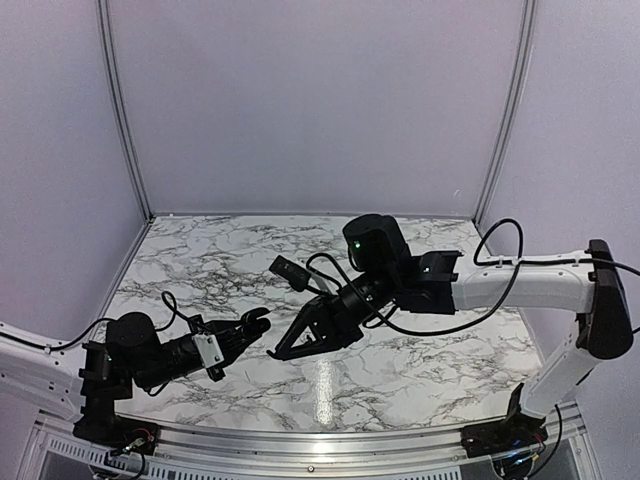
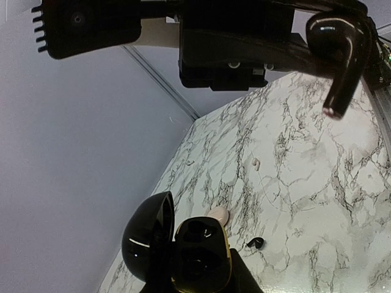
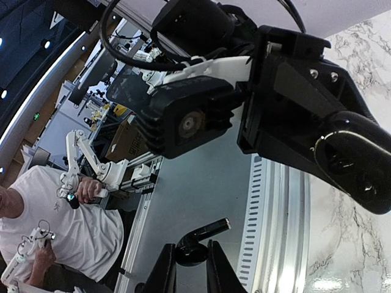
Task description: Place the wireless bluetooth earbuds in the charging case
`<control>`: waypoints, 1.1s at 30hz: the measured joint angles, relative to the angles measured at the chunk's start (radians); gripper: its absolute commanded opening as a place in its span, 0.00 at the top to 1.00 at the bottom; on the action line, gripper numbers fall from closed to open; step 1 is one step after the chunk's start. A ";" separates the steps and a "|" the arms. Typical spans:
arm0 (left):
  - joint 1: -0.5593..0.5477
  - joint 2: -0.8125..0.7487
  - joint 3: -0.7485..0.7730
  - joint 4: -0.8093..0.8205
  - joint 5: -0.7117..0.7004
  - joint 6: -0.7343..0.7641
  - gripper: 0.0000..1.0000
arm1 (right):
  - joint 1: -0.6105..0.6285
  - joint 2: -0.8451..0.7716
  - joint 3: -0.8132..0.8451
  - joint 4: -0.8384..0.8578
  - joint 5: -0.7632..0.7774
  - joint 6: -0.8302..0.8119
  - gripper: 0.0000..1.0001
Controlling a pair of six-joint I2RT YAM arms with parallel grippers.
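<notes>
Right hand tight around a black earbud, body partly hidden.

Overhead faces down onto table; wrist cameras close.

Glossy black charging case sits open, lid tipped back; black stemmed earbud hangs near it.

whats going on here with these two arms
The left gripper holds an open, glossy black charging case. The right gripper pinches a black earbud close to it, not yet in the case. A small dark piece lies on the marble table; I cannot tell whether it is the other earbud.
</notes>
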 measured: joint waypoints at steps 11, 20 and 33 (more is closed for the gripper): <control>-0.016 0.000 0.002 0.001 -0.021 0.010 1.00 | 0.004 0.027 -0.017 0.213 0.031 0.264 0.93; -0.023 -0.011 0.002 0.007 -0.031 0.010 1.00 | 0.004 0.045 -0.017 0.251 0.074 0.346 0.93; -0.026 -0.016 0.002 0.015 -0.037 0.010 1.00 | 0.003 0.105 -0.017 0.320 0.098 0.395 0.93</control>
